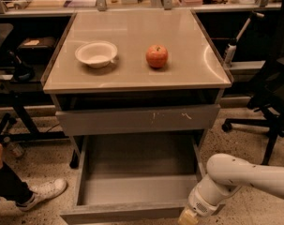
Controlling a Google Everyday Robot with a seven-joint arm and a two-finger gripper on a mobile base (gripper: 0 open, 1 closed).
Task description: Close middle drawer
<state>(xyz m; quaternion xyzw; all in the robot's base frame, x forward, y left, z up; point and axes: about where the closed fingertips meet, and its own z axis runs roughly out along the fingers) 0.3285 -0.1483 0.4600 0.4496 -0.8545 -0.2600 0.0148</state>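
The middle drawer [137, 165] is pulled far out of the cabinet; it is wide, shallow, grey and empty inside. Its plain front panel [123, 214] lies along the bottom of the view. Above it sits the top drawer front with pale scratch marks [137, 118], slightly pulled out. My white arm [240, 177] reaches in from the right. The gripper [188, 218] is at the right end of the middle drawer's front panel, mostly cut off by the bottom edge.
On the cabinet top [132, 76] stand a white bowl [96, 54] and a red apple [157, 56]. A person's leg and white shoe [38, 193] are at the left. An office chair base [263, 125] stands at the right. Desks and cables lie behind.
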